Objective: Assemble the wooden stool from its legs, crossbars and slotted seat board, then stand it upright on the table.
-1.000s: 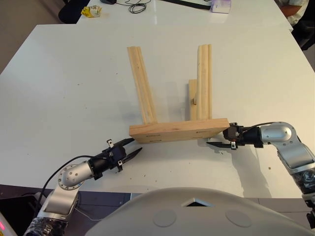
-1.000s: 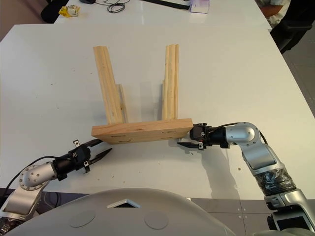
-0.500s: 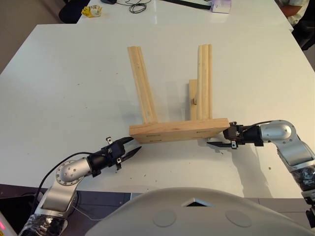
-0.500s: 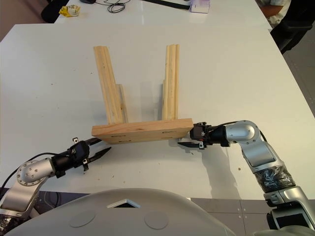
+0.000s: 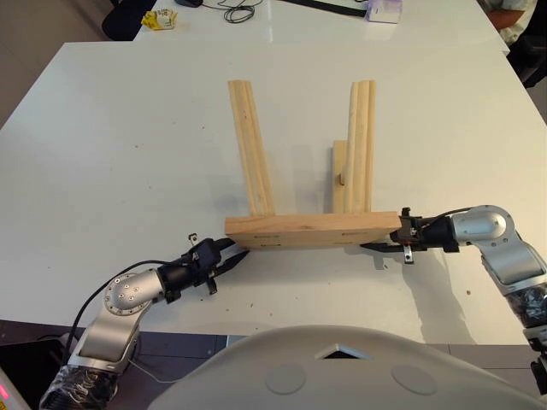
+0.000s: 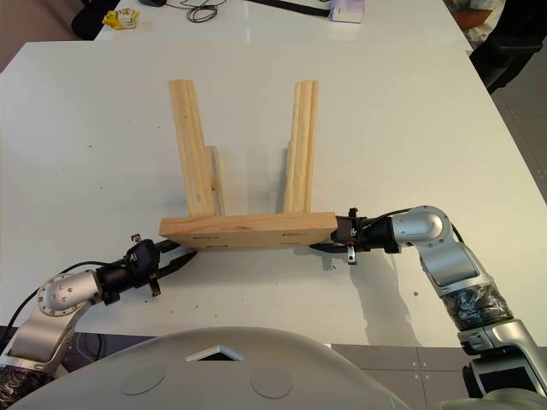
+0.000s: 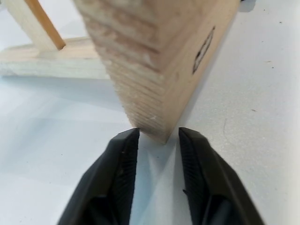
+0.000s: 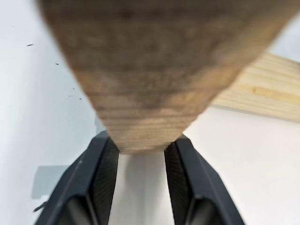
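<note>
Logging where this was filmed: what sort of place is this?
Probably an office or lab: a large white table, a second table behind with cables, and a dark chair beside it.

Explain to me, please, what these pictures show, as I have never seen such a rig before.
This is a humanoid robot with two arms, each ending in a two-finger gripper. The two wide pictures come from cameras in its head, looking down over a white table; the two close-ups come from cameras on its wrists. On the table a wooden stool lies on its side: the seat board stands on edge nearest the robot, the legs pointing away. The left gripper sits open at the board's left end; the right gripper appears clamped on its right end.
</note>
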